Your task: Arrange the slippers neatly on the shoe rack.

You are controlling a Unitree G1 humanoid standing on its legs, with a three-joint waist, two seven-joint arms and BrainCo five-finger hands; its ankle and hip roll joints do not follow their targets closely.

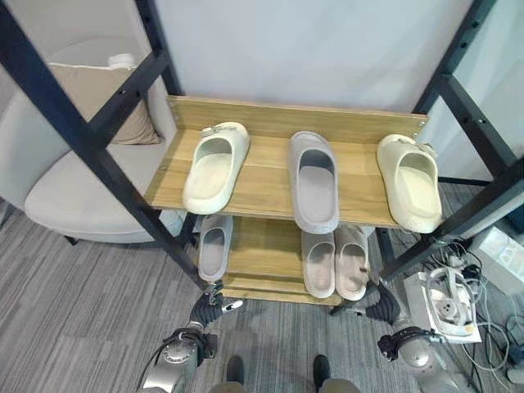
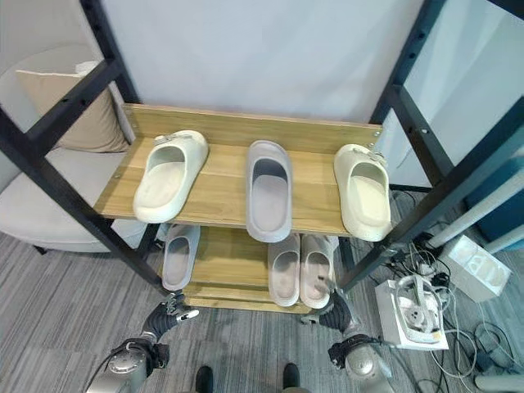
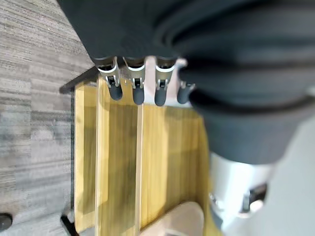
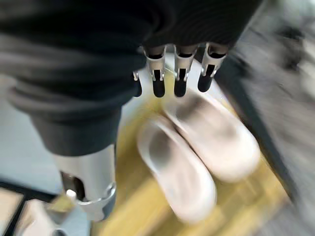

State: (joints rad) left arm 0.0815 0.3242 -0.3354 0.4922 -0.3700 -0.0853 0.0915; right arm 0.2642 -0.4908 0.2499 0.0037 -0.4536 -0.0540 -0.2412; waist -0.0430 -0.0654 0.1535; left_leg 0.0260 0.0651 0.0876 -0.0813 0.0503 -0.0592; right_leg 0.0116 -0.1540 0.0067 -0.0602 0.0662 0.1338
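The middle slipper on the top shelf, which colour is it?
Light grey; the middle slipper shows best in the left eye view.

The shoe rack [image 1: 270, 190] stands against a wall, with a chair [image 1: 74, 192] to its left and a cushion [image 1: 102, 102] leaning on the chair's back. On the top shelf three slippers lie apart in a row: one at the left [image 1: 216, 166], one in the middle [image 1: 313, 180] and one at the right [image 1: 409, 181]. On the lower shelf a single slipper [image 1: 214, 247] lies at the left, and a pair [image 1: 336, 260] lies side by side, touching, at the right. A power strip [image 1: 446, 304] and cables lie on the floor to the rack's right.
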